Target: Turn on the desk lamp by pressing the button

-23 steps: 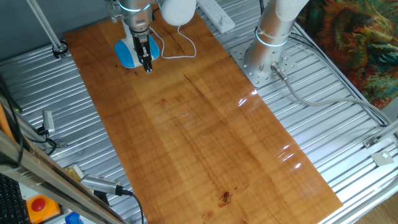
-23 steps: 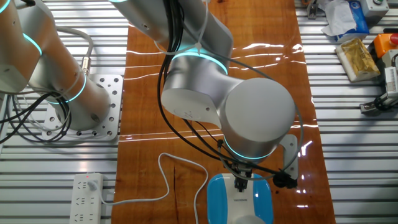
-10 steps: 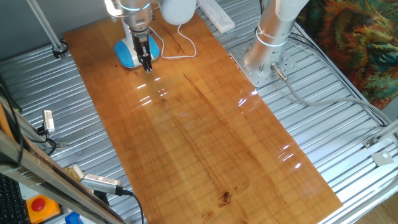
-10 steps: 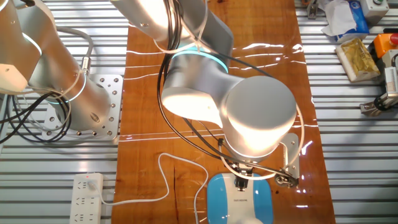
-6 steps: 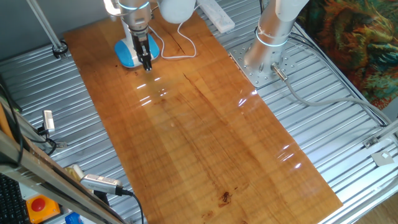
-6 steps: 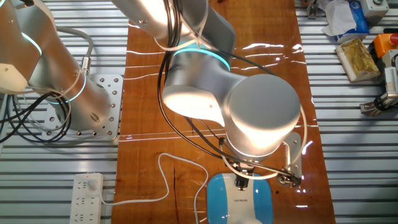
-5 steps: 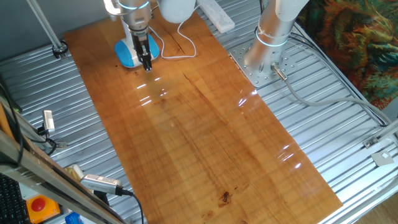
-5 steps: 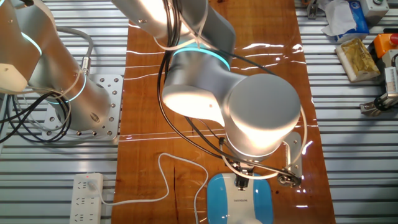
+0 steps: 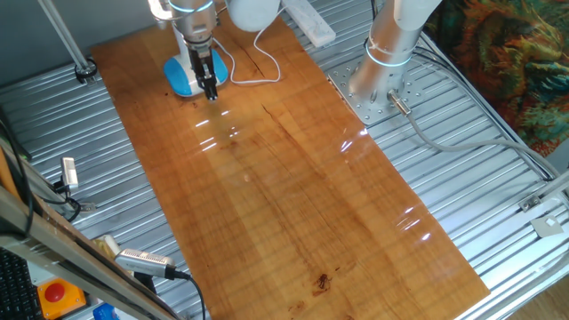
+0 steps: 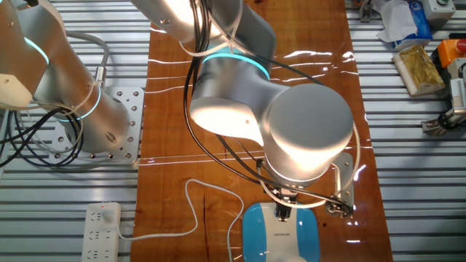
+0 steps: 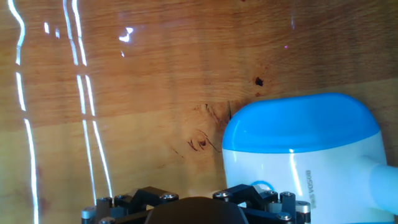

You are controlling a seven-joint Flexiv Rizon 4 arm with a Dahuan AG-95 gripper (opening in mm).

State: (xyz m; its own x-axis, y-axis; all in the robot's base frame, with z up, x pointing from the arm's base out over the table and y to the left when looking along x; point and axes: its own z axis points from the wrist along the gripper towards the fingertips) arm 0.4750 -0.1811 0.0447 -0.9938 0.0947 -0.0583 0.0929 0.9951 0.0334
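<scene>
End effector (image 9: 211, 92) sat right over the near edge of the desk lamp (image 9: 182, 76), black fingers pointing down at the blue base, and honestly I couldn't tell whether they were spread or pressed together, since no view showed the tips clearly. From the other fixed view the big grey wrist joint (image 10: 309, 127) blocked most of it, with only the blue and white base (image 10: 281, 234) peeking out below at the bottom edge of the wooden counter (image 10: 320, 44). Hand view showed the lamp (image 11: 301, 152) at lower right, blue on the upper part, white below with small grey lettering, and a tiny round blue-ringed spot (image 11: 261, 187) just at the hand's edge. White cord (image 10: 191, 211) ran from the lamp toward the power strip (image 10: 102, 231) on the metal slats.
</scene>
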